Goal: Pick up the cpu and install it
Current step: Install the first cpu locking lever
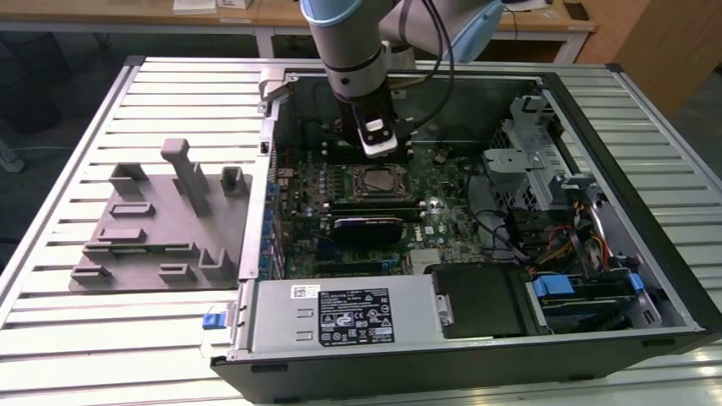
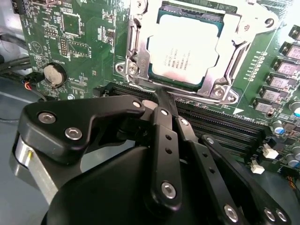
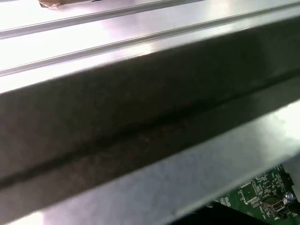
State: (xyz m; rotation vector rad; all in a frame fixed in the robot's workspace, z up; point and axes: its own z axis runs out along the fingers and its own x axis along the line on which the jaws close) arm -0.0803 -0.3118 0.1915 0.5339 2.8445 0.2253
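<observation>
Exterior view, taken from its left to its right: you have a grey moulded fixture [image 1: 158,224] lying on the ribbed metal table [image 1: 68,169], just beside the open computer case [image 1: 631,254]. Inside the case, near its front edge, sits the white-labelled power supply [image 1: 338,315], and behind it lies the green motherboard [image 1: 451,211]. The robot arm [image 1: 350,42] comes down from above into the case, and your gripper [image 1: 380,145] hangs close over the board, just behind the CPU socket [image 1: 376,182]. Drive cages and bundled cables [image 1: 553,228] occupy the exterior view's right of the case.

Second wrist view: you see a round coin cell battery [image 2: 53,75] on the board, then the cpu [image 2: 183,58] lying flat in the socket under the metal load frame [image 2: 136,56]. The gripper [image 2: 163,99] is empty, with its black fingers [image 2: 164,105] pressed together to a narrow tip. That tip lies near the socket's edge, over the black memory slots [image 2: 215,119]; whether it touches the frame cannot be told.

First wrist view: you have a grey sheet-metal wall of the case [image 3: 140,117] close to the lens and a corner of green circuit board [image 3: 262,194].
</observation>
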